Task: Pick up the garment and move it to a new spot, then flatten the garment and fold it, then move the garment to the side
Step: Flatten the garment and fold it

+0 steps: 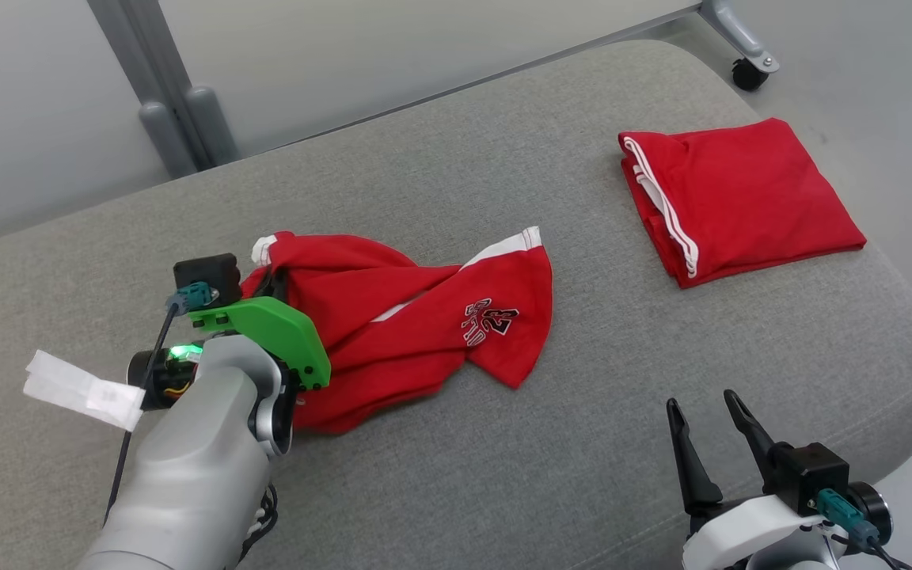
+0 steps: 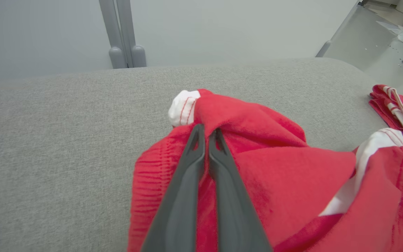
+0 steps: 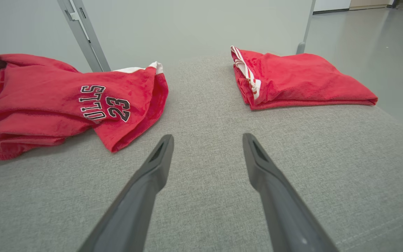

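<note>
Two red garments lie on the grey fabric-covered worktop (image 1: 503,158). One is a crumpled red garment (image 1: 408,317) with white trim and black "23" lettering, heaped toward the robot's left. The other is a neatly folded red garment (image 1: 749,198) with white stripes, well apart at the far right corner. Two grippers are in view. The left gripper (image 2: 206,136) is clenched on a raised fold of the crumpled one, near its white-trimmed end. The right gripper (image 1: 701,404) is released, its two fingers spread above bare worktop.
</note>
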You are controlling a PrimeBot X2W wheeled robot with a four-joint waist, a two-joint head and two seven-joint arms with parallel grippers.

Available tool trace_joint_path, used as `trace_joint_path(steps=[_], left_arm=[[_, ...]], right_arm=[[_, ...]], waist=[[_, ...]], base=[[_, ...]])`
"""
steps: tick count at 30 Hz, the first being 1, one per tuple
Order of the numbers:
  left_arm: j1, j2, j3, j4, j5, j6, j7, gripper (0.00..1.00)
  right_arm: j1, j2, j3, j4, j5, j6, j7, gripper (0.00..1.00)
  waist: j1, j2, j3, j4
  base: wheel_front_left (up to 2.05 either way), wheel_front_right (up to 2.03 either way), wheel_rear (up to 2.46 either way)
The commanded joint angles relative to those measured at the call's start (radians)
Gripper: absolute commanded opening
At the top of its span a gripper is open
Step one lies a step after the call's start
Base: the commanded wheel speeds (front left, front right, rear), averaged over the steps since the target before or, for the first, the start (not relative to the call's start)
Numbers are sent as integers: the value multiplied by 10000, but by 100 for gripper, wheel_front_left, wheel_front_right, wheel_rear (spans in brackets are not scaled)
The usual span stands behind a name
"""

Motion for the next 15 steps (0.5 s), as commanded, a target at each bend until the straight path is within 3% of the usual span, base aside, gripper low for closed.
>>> trace_joint_path(steps=[1, 2, 3, 4, 11, 15], left_arm=[[10, 1, 116, 145, -192, -6, -75, 0], [53, -4, 196, 241, -250, 21, -87, 0], [93, -16, 243, 322, -282, 2, -127, 60], [105, -23, 317, 381, -370, -9, -177, 100], [404, -12, 544, 426, -416, -402, -408, 100], [560, 249, 888, -389, 9, -520, -473, 100]], right_arm=[[-12, -19, 21, 12, 42, -17, -26, 100], [-16, -17, 37, 18, 40, -17, -27, 100], [-13, -19, 48, 22, 48, -17, -27, 100], [-7, -19, 48, 24, 57, -17, -26, 100], [90, -19, -5, 55, 111, -17, -26, 100], [175, -19, -39, 55, 169, -17, -26, 100]], waist=[[0, 0, -77, 123], [0, 0, -93, 154], [0, 0, -112, 194], [0, 0, -126, 233], [0, 0, -298, 624], [0, 0, -490, 918]], base=[[0, 0, 0], [0, 0, 0], [0, 0, 0], [0, 0, 0], [0, 0, 0], [0, 0, 0]])
